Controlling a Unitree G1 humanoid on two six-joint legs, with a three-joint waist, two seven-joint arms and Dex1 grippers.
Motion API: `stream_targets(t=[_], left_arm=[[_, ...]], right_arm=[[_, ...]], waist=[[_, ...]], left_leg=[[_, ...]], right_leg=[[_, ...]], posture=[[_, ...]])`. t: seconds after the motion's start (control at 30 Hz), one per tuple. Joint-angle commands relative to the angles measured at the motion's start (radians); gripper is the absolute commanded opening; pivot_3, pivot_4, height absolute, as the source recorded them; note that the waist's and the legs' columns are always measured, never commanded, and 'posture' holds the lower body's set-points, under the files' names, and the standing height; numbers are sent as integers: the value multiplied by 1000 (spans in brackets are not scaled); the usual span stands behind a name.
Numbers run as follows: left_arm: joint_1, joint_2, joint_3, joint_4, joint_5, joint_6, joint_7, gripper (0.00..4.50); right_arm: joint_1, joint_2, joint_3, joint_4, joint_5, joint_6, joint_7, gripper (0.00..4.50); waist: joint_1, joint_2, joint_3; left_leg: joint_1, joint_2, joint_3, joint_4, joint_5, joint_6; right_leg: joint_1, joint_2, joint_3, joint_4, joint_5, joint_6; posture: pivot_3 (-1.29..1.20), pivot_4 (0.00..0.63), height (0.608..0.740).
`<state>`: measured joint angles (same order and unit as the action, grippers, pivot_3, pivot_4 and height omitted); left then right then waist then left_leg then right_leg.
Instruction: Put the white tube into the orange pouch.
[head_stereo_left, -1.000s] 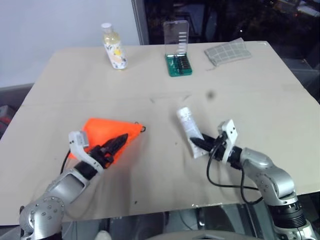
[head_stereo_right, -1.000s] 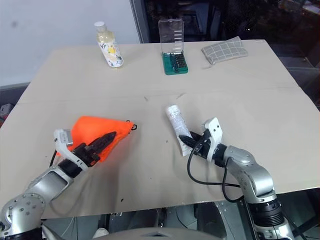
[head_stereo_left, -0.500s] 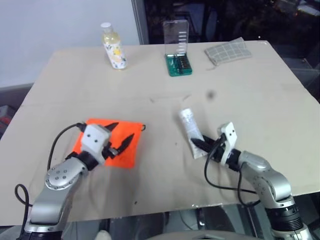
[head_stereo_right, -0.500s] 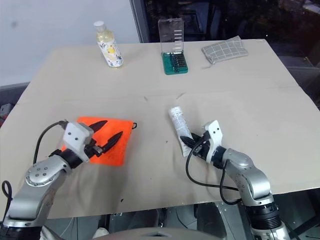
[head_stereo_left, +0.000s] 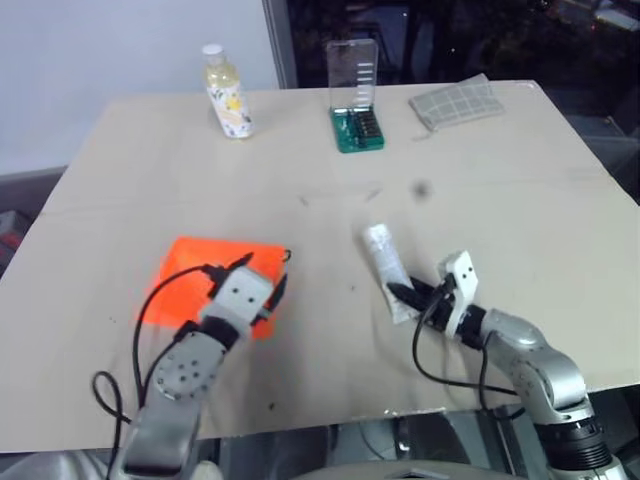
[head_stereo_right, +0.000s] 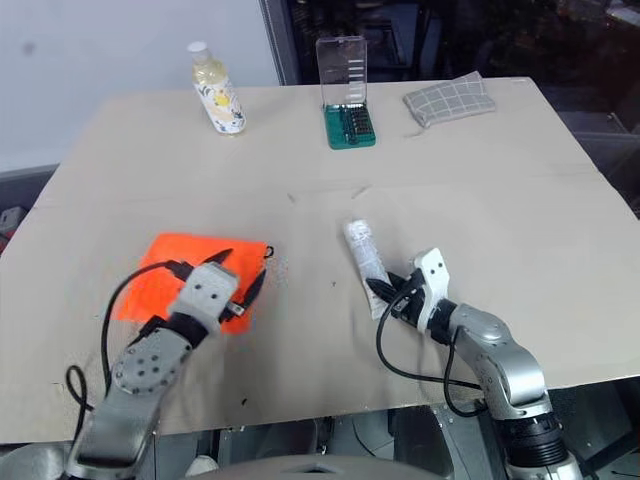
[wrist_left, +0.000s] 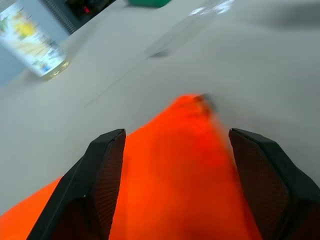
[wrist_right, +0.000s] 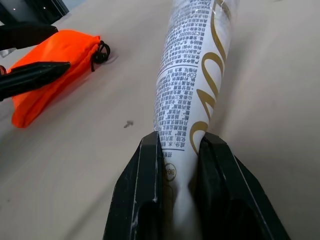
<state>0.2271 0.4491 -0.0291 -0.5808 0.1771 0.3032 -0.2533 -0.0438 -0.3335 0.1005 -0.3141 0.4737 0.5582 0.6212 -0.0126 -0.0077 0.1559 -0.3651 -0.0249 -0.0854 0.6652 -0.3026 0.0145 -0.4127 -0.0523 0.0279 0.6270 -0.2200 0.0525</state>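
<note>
Tube: the white tube (head_stereo_left: 386, 268) lies right of centre, long axis near-to-far, right gripper (wrist_right: 179, 150) clenched on its near crimped end. Orange pouch (head_stereo_left: 205, 270) flat to the left, cord end facing the tube; left gripper (wrist_left: 172, 187) spread above it.

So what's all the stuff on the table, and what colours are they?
Soft white squeeze tube: one, white with printed text, near middle of the table, crimped end pinched in the right gripper.
Flat orange fabric pouch: one, bright orange with dark cord, near left side, under the left gripper.
Small capped bottle: one, yellowish with white cap, far left.
Green bit case: one, green base with clear lid standing up, far middle.
Checked cloth: one, grey, far right.
Table: one, tan.
Left gripper: black fingers, open over the pouch.
Right gripper: black fingers, shut on the tube.
</note>
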Motion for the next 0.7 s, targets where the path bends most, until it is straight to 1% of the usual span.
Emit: stream_targets(t=[0.03,0.27,0.53,0.7], left_arm=[[32,-27,-28,-88,71,32,35,3381],[48,-110,-65,-108,193,119,103,3381],[-28,-178,-58,-26,197,133,131,3381],[-25,-184,-67,-20,210,139,127,3381]], right_arm=[[19,-30,-17,-66,27,29,10,722],[22,-77,-30,-92,57,66,15,722],[6,-83,-24,-90,66,78,10,722],[4,-79,-25,-91,66,79,4,722]], waist=[[0,0,0],[2,0,0],[2,-1,0],[2,-1,0]], left_leg=[[0,0,0,0,0,0],[0,-1,-1,1,0,0],[0,-1,-1,3,0,0],[0,-1,-1,3,0,0]], right_leg=[[0,0,0,0,0,0],[2,0,-1,0,0,0],[2,0,-2,1,0,0],[2,0,-2,1,0,0]], posture=[[0,150,740],[0,150,740],[0,150,740],[0,150,740]])
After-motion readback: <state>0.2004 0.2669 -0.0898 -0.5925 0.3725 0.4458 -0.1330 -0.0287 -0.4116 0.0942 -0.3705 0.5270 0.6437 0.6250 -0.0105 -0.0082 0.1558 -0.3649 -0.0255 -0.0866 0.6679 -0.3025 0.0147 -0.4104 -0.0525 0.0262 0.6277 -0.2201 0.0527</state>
